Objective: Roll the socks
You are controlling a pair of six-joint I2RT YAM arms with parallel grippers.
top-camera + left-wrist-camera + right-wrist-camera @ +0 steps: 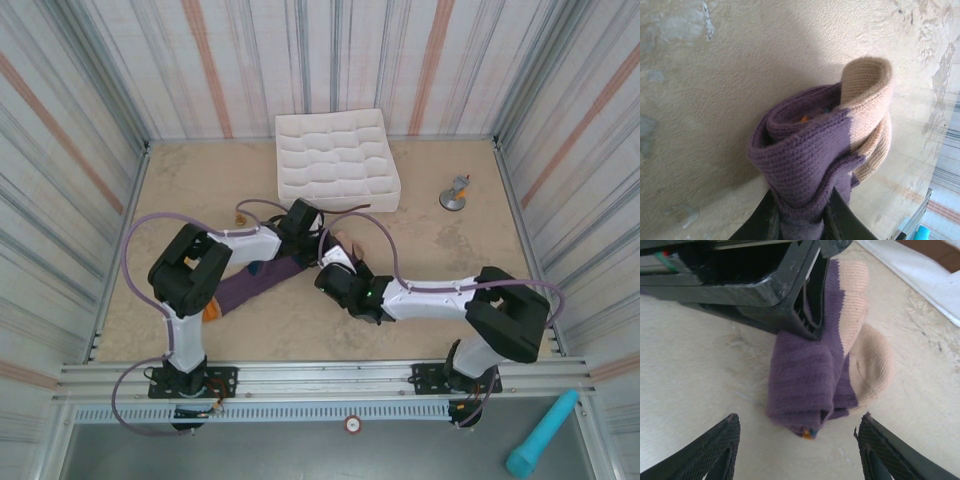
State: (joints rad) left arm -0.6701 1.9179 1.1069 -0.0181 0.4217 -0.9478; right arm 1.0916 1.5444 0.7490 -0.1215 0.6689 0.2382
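Socks (805,165), purple with tan toe, bunched at one end, the rest still stretched out, clamped in left tool (800,225), resting on tabletop (715,75). Right tool (799,440) apart, bunched end just ahead of it, not touching.

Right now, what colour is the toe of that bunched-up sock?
Tan, on a purple sock. The toe shows best in the right wrist view.

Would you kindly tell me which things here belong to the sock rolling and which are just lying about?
In the job: socks, left tool clamped on them, right tool open, facing them.
Lying about: white gridded box, small metal object, teal cylinder.
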